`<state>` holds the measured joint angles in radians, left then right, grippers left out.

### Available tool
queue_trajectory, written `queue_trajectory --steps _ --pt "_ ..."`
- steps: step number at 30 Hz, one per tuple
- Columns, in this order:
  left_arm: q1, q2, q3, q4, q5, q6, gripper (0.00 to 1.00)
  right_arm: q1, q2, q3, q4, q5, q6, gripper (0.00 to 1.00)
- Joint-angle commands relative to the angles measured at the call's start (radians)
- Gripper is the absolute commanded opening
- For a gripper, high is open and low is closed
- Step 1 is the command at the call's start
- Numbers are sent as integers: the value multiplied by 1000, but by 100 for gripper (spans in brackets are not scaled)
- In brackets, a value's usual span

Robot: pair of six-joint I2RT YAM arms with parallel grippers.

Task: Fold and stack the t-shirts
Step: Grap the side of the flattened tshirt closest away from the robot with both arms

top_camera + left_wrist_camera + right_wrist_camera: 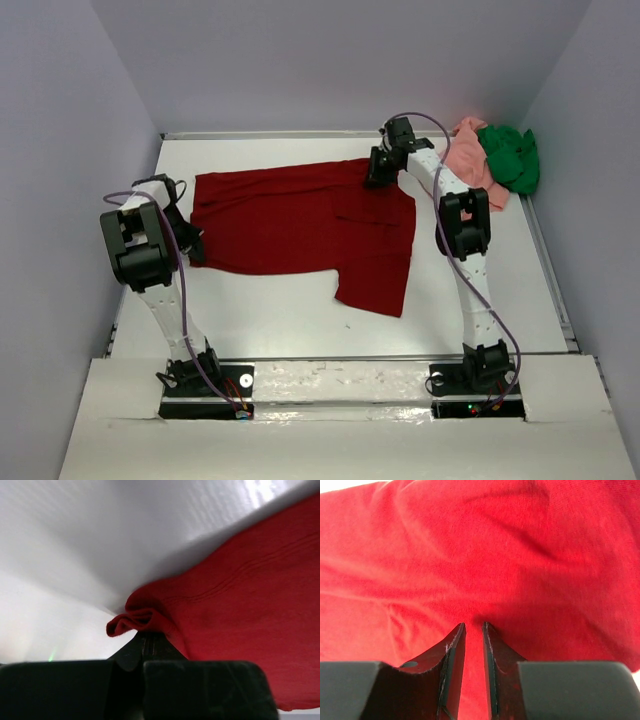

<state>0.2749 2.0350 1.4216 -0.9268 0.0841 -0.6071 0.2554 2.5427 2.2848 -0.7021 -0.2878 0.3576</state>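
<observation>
Top view had the dark red shirt (300, 225) spread flat in the middle of the surface (270, 310), with the salmon pink shirt (468, 155) and green shirt (512, 155) heaped in the far right corner. The wrist cams showed the grips up close. Left hand (145, 641) was clamped on a bunched bit of the red shirt's left edge. Right hand (473, 626) had just a narrow gap, tips down on red cloth.

Top view looks down from behind; wrist views hug the dark red shirt (280, 220).
</observation>
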Motion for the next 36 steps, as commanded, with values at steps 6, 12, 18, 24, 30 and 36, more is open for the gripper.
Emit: queue_trajectory --steps 6,12,18,24,30,36 --pt "-26 -45 -67 267 25 -22 6 -7 -206 -93 29 -73 -3 27" --pt "-28 -174 -177 217 37 -28 8 -7 -271 -94 -23 -120 -3 33" --pt "-26 -275 -242 168 25 -33 49 -7 -409 -172 -77 -151 23 59" --pt "-26 -327 -224 118 -49 -28 64 -7 -571 -398 -76 -165 17 60" --pt "-23 -351 -220 101 -73 -33 64 -7 -679 -564 -71 -171 9 60" --pt "4 -360 -295 120 -104 -40 64 -7 -757 -665 -109 -154 23 60"
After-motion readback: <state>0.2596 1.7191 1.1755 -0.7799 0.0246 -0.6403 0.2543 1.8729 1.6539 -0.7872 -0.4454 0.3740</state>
